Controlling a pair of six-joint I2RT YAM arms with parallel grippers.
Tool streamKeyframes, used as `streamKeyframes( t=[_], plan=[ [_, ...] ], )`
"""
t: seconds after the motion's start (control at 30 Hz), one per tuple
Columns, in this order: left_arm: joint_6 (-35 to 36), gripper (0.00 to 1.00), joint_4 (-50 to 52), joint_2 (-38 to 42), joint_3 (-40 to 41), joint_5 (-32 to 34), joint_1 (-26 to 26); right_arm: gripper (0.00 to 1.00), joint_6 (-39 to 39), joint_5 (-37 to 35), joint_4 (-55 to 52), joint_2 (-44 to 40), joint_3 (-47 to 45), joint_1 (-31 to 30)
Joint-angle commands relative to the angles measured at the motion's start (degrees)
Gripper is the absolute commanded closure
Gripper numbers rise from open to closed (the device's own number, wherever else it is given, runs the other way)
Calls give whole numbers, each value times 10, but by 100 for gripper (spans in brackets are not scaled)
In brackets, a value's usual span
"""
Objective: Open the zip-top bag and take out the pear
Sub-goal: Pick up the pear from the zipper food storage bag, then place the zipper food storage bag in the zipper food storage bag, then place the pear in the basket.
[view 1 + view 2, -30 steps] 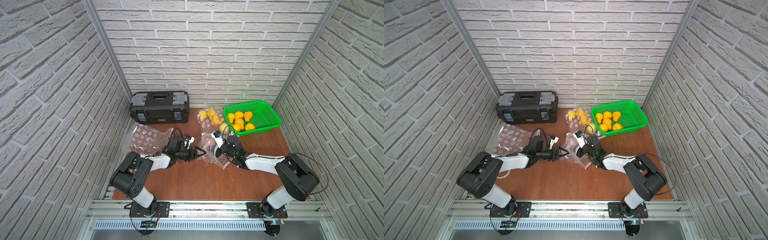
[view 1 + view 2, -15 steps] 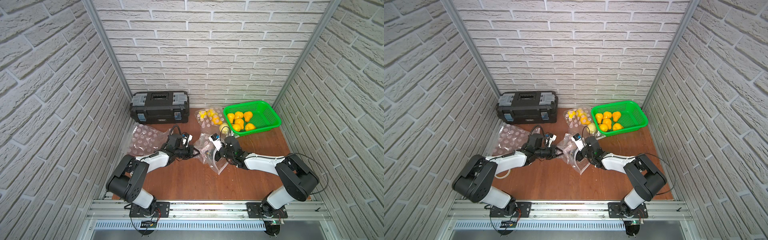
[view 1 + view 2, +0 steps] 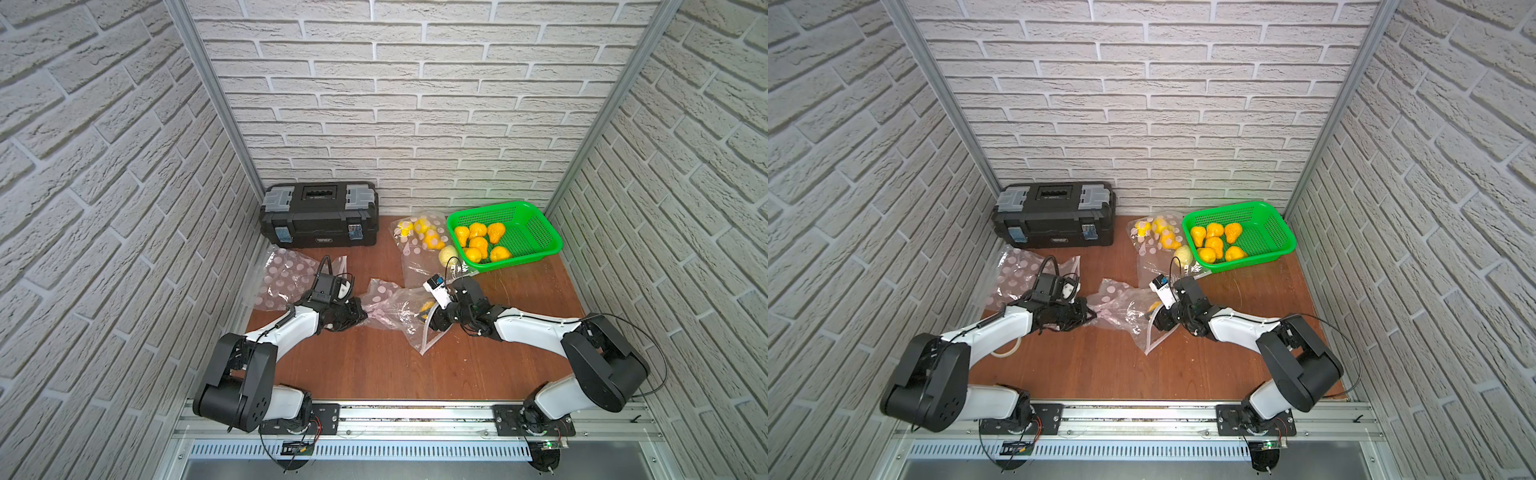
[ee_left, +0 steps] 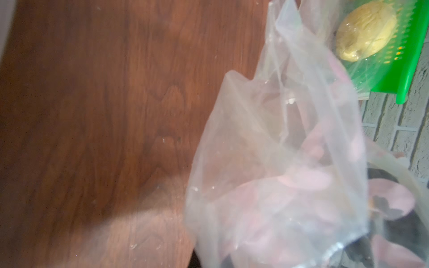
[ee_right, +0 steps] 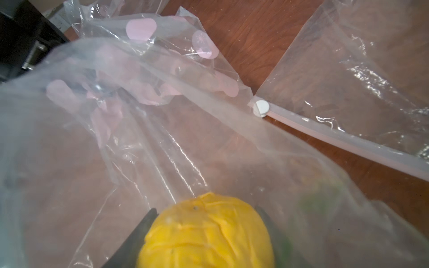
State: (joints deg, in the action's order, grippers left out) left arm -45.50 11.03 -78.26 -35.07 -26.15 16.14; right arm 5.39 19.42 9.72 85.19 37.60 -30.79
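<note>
Right gripper (image 3: 435, 319) clamping its 2 fingers on the yellow pear (image 5: 206, 234) inside the open zip-top bag (image 3: 392, 307), left gripper (image 3: 360, 315) pinching tight on the bag's opposite end, green basket (image 3: 532, 228) sitting beyond the right gripper, black toolbox (image 3: 319, 220) sitting beyond the left gripper

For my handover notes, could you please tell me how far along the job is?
Done: the bag is open at its mouth. In hand: the left pincer pinches its far end, and the right pincer grips the pear inside. Remaining: draw the pear out.
</note>
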Motion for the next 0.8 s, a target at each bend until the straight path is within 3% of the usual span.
streamKeyframes(
  t=[0.0, 0.27, 0.47, 0.67, 0.77],
  plan=[
    [6, 100, 23, -6, -2, 54, -7, 74, 8, 38, -14, -52, -4, 7],
    [-1, 100, 47, -9, -11, 102, -13, 75, 22, 93, -101, -162, 0, 41],
    [-4, 100, 64, 21, -12, 123, -28, 75, 40, 62, -216, -182, 27, 96],
    [14, 100, 66, 71, -52, 74, -17, 77, 90, 24, -217, -190, 48, 155],
    [37, 100, 133, 113, -105, 97, -6, 77, 103, 23, -214, -179, 73, 186]
  ],
)
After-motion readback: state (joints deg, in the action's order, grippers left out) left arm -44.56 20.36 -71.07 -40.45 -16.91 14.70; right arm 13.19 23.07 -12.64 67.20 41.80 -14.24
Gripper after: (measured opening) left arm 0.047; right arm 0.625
